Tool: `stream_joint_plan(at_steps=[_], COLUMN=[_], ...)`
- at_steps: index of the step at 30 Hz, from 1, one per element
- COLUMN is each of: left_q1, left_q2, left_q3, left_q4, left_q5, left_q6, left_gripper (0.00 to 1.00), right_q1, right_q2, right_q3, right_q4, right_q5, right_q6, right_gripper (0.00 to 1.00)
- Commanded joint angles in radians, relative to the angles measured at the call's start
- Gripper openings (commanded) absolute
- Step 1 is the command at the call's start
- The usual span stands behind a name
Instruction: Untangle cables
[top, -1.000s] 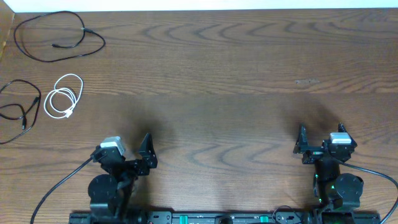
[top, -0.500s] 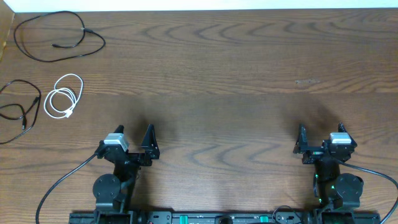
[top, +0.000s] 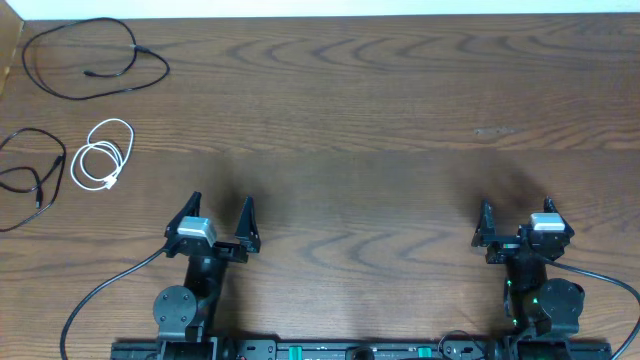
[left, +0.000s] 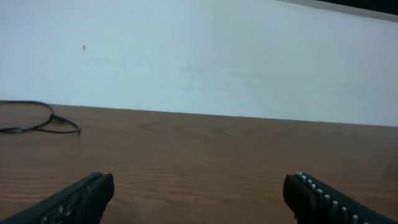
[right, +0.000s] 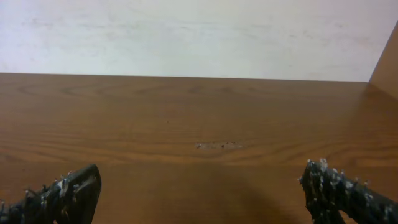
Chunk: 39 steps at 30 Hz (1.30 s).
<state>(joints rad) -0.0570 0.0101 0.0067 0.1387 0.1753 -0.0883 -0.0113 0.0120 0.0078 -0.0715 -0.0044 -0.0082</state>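
3 thin looped cables (top: 110, 183) far left, wood-grain table (top: 360, 120); L gripper (top: 221, 198), R gripper (top: 516, 205) agape, empty

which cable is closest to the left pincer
The white cable, the small coil: it lies nearest the left pincer. The left-edge black cable and the far-edge black cable lie farther off.

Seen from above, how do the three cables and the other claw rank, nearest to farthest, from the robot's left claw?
From the left gripper:
1. The white cable, coiled toward the table's left side.
2. The corner black cable, looped at the far left, and the edge black cable, at the left edge: too close to call.
3. The right gripper, across on the right.
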Motion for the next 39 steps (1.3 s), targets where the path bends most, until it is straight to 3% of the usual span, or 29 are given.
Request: stream_joint_plan(at_steps=[1, 16, 39], left_q1=[-0.006, -0.005, -0.005], left_q2=[-0.009, -0.009, -0.009], left_q3=[-0.003, -0.003, -0.003], left_q4=[0.004, -0.204, -0.21], left_q5=[0.008, -0.068, -0.098], left_q6=[0.071, 0.071, 0.069], left_gripper=[0.92, 0.93, 0.92], right_q1=[-0.008, -0.008, -0.008], right_q2=[-0.006, -0.006, -0.006], right_q3=[-0.003, -0.003, -0.003], right_q4=[-0.004, -0.004, -0.004], right_q5=[-0.002, -0.002, -0.002], right_q6=[0.011, 0.011, 0.011], right_gripper=[0.99, 0.99, 0.99])
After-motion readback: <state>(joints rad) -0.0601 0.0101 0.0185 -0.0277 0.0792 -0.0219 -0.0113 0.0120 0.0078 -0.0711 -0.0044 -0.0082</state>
